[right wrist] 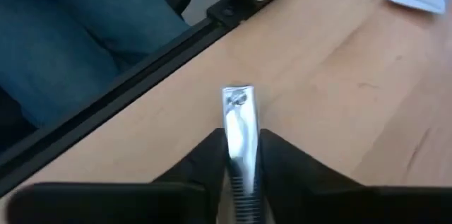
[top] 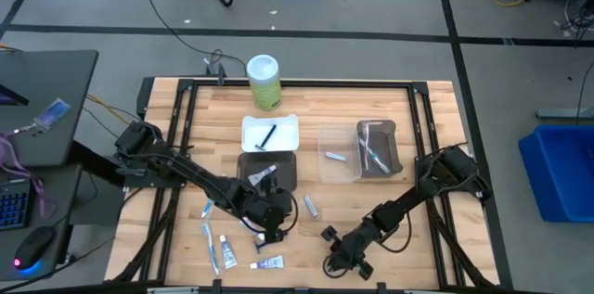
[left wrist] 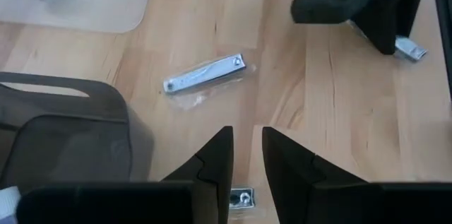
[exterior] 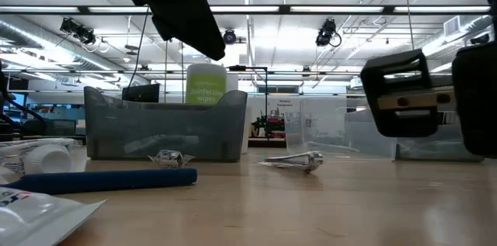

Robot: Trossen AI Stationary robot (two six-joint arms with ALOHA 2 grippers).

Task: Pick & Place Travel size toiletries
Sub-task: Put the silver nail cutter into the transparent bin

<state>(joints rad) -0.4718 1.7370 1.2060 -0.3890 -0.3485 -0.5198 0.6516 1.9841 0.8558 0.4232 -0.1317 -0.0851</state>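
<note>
Toiletries lie on the near part of the wooden table: white tubes (top: 212, 238), a small tube (top: 269, 262) and a wrapped silvery nail clipper (left wrist: 205, 74). A dark blue stick (exterior: 109, 180) lies flat in the low view. My left gripper (left wrist: 247, 133) hangs over the table's middle (top: 271, 224), narrowly open. A small silvery piece (left wrist: 240, 197) shows through its gap; I cannot tell whether it touches. My right gripper (right wrist: 240, 136) is near the table's near edge (top: 339, 262), shut on a second silvery nail clipper (right wrist: 239, 114). My right gripper pinches the bare nail clipper between its two fingers, and the clipper lies along them. The clipper's free end (right wrist: 238, 97) sticks out past the fingertips toward the table's near edge. The gripper body (exterior: 404, 95) hangs above the table top, so the clipper is lifted clear.
Trays sit on the far half: a white one (top: 283, 127) with a dark razor, a clear one (top: 339, 173), and two grey ones (top: 278, 159) (top: 394, 141). A green-and-white canister (top: 264, 81) stands behind them. A person's jeans (right wrist: 70, 47) show beyond the black table frame.
</note>
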